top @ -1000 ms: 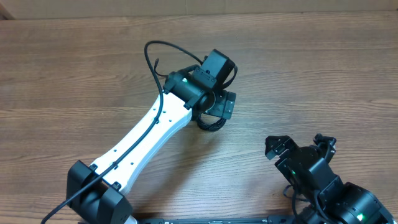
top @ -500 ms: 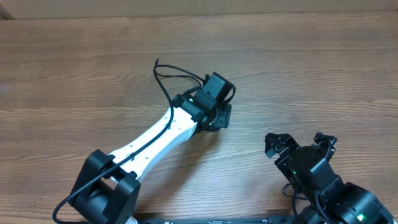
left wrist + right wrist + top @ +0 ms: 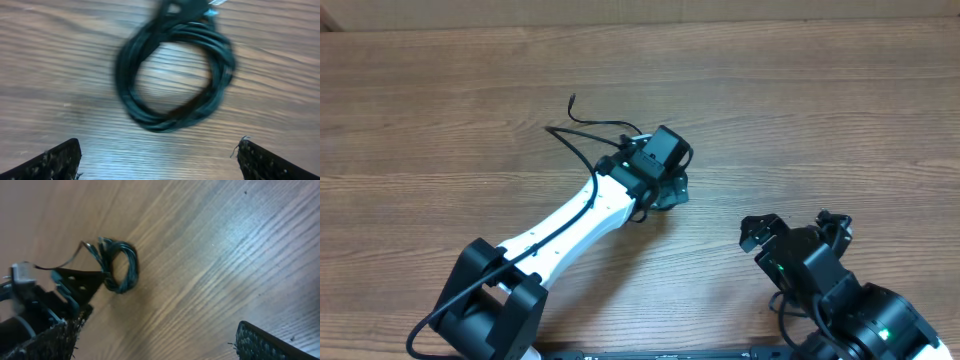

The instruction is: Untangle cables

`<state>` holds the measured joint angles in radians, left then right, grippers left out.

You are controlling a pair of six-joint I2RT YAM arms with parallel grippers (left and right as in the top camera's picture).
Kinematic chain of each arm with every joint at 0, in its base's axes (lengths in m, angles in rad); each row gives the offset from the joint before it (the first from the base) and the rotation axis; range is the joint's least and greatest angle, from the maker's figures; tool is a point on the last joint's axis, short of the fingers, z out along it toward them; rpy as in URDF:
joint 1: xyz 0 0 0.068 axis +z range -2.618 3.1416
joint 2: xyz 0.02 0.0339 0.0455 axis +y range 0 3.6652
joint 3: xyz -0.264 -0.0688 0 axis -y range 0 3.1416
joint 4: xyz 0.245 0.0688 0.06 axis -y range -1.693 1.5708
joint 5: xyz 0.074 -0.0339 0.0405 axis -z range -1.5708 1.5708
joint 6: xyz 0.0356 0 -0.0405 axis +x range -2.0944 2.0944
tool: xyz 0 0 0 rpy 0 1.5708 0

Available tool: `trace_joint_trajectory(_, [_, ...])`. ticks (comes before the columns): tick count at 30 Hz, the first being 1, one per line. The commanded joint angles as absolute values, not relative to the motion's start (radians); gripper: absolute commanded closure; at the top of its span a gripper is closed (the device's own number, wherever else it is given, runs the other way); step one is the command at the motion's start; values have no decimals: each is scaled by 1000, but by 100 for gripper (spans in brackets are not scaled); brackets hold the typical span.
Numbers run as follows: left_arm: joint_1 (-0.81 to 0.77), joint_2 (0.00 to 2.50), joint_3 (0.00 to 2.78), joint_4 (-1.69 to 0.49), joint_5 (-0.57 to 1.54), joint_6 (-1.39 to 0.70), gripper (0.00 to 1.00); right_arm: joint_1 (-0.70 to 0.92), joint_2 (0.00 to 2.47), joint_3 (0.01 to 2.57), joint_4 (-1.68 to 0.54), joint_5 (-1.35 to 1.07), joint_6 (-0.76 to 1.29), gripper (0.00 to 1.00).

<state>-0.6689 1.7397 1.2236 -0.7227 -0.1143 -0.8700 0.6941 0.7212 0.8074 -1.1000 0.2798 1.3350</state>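
Wood-grain worktop [image 3: 820, 100] from overhead, brown planks with a faint sheen. Two arms: left arm [image 3: 570, 215] white-shelled with black joints, right arm [image 3: 860, 310] the same, mostly its black gripper in view, and cut off by the lower edge. Left gripper [image 3: 668, 188] pointed down over the cables [image 3: 675, 193], only a dark sliver of coil showing beside it, the rest hidden under the wrist. Thin black strand [image 3: 582, 122] curling out up-left of that wrist; cable or arm wiring, hard to say. Right gripper [image 3: 796, 228] low right, well apart from the coil, jaws spread, nothing between.

From the left wrist: cables [image 3: 123, 80] wound into one round ring of several thin, glossy black turns, flat on the wood, blurred. Pale plug ends [image 3: 212, 4] at the top, cropped by the frame. Number of separate cords impossible to tell. Two dark, rough fingertips [image 3: 55, 160] at the lower corners, jaws wide apart, clear of the ring, empty.

From the right wrist: ring [image 3: 131, 267] small at upper left, left gripper's dark body just beside it. Two coarse black pads at the bottom corners, jaws apart, bare wood between.
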Motion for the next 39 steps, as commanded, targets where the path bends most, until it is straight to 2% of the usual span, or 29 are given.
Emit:
trace_joint_trajectory(1, [-591,1753,1213,-780,-213,-945,3,690,751,803,-1109,241,1335,0])
trace_joint_trajectory(4, [-525,1753,1213,-770,-171,-890,12,690,780,803,-1108,237,1335,0])
trace_joint_trajectory(8, [-490,1753,1213,-706,-42,-777,13,690,824,803,-1085,238,1335,0])
trace_joint_trajectory(10, [-495,1753,1213,-677,-4,-735,11,690,850,803,-1070,233,1335,0])
trace_joint_trajectory(13, [-514,1753,1213,-665,-11,-695,2,690,897,803,-1041,222,1333,0])
trace_joint_trajectory(14, [-515,1753,1213,-666,-11,-644,0,690,915,803,-1018,223,1288,0])
trace_joint_trajectory(16, [-503,1753,1213,-683,-47,-581,6,690,986,803,-900,218,980,0])
trace_joint_trajectory(19, [-416,1750,1214,-727,-60,-620,6,690,1103,803,-742,205,702,0])
trace_joint_trajectory(23, [-255,1750,1214,-797,36,-631,1,689,1242,803,-599,202,528,0])
trace_joint_trajectory(27, [-131,1750,1214,-873,105,-619,0,669,1382,803,-460,209,408,1])
trace_joint_trajectory(28, [-115,1750,1214,-888,105,-615,0,655,1415,803,-422,209,380,4])
trace_joint_trajectory(33, [-103,1750,1214,-898,105,-579,1,562,1574,803,-235,159,298,14])
trace_joint_trajectory(35, [-114,1750,1214,-897,105,-579,1,530,1629,803,-142,61,227,16])
trace_joint_trajectory(39, [-126,1750,1214,-897,105,-579,0,520,1701,803,-36,-6,150,21])
